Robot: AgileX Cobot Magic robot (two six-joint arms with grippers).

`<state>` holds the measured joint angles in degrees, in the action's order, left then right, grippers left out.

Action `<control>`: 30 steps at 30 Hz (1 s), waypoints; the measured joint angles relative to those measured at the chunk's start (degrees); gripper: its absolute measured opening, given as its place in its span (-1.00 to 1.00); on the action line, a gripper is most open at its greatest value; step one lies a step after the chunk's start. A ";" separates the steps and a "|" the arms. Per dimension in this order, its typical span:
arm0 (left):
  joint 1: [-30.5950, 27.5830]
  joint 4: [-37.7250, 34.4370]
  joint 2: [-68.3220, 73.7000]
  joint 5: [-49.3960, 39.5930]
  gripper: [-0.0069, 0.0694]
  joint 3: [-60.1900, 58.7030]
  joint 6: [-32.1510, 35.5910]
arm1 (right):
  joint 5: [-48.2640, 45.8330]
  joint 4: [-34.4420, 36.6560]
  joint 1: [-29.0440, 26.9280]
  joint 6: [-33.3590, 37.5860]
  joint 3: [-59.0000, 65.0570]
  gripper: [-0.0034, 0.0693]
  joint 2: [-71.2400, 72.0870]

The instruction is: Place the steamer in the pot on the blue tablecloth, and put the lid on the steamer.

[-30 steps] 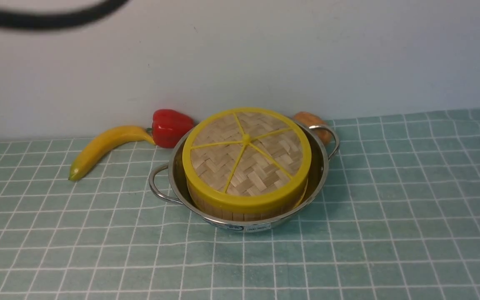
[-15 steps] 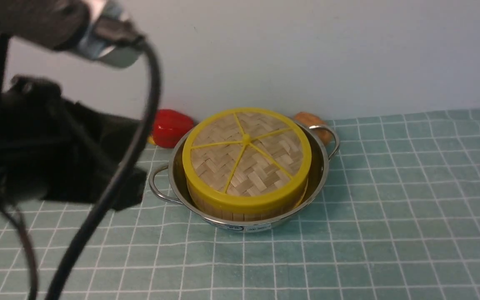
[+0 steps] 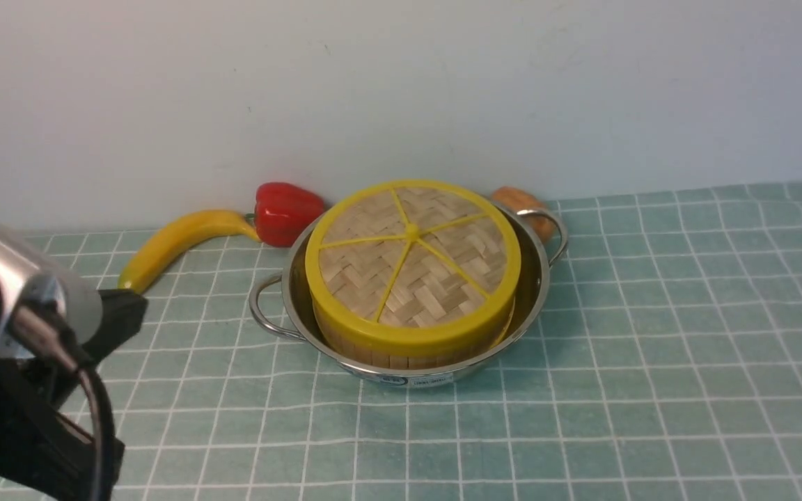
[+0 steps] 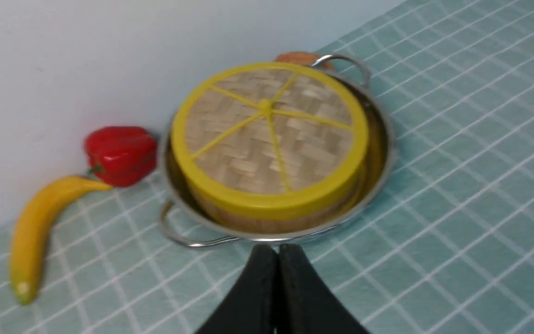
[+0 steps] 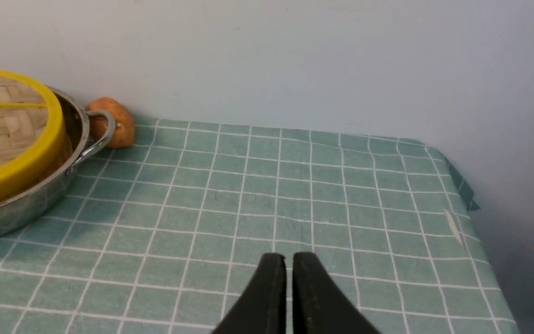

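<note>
The steel pot (image 3: 540,278) stands on the blue tablecloth (image 3: 651,348) near the back wall. The steamer (image 3: 408,351) sits inside it; only its wooden side wall shows. The woven lid (image 3: 411,261) with yellow rim and spokes lies flat on top of the steamer, hiding the food. My left gripper (image 4: 278,250) is shut and empty, apart from the pot and short of its near rim (image 4: 271,239); the lid (image 4: 269,139) shows beyond. The left arm (image 3: 25,362) fills the front view's lower left. My right gripper (image 5: 289,260) is shut and empty over bare cloth, right of the pot (image 5: 40,195).
A banana (image 3: 171,243) and a red pepper (image 3: 286,212) lie left of the pot by the wall. A brown potato (image 3: 523,205) sits behind the pot's right handle. The cloth's far right corner (image 5: 461,185) ends at the table edge.
My left arm swept down across the left of the front view, from a blur at the top edge to the lower left corner. Pot, steamer and lid have not moved.
</note>
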<state>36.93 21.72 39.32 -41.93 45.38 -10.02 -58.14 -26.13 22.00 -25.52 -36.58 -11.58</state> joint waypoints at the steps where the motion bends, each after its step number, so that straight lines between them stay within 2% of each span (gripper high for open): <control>1: -2.91 1.37 -0.82 1.19 -0.87 -1.50 0.26 | 0.00 0.36 0.00 0.00 0.00 -0.75 0.00; 6: -22.13 3.58 -10.13 14.17 -0.85 -14.77 -4.24 | 0.00 1.88 0.00 0.00 0.00 -0.72 0.00; 10: -27.99 3.71 -16.07 19.67 -0.84 -21.64 -7.64 | 0.00 3.48 0.00 0.00 0.00 -0.71 0.00; 11: -30.31 3.75 -21.28 22.72 -0.84 -26.97 -10.02 | 0.00 4.22 0.00 0.00 0.00 -0.70 0.00; 18: -31.07 3.82 -37.12 27.42 -0.80 -39.29 -15.23 | 0.00 8.47 0.00 0.00 0.00 -0.63 0.00; 21: -31.07 3.82 -38.78 28.58 -0.79 -40.35 -16.06 | 0.00 9.70 0.00 0.00 0.00 -0.62 0.00; 30: -31.07 3.82 -39.32 40.02 -0.76 -40.55 -17.78 | 0.16 16.08 0.00 0.00 0.00 -0.54 0.00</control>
<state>5.87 25.54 0.00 -1.91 4.83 -27.81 -57.99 -10.05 22.00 -25.52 -36.58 -11.58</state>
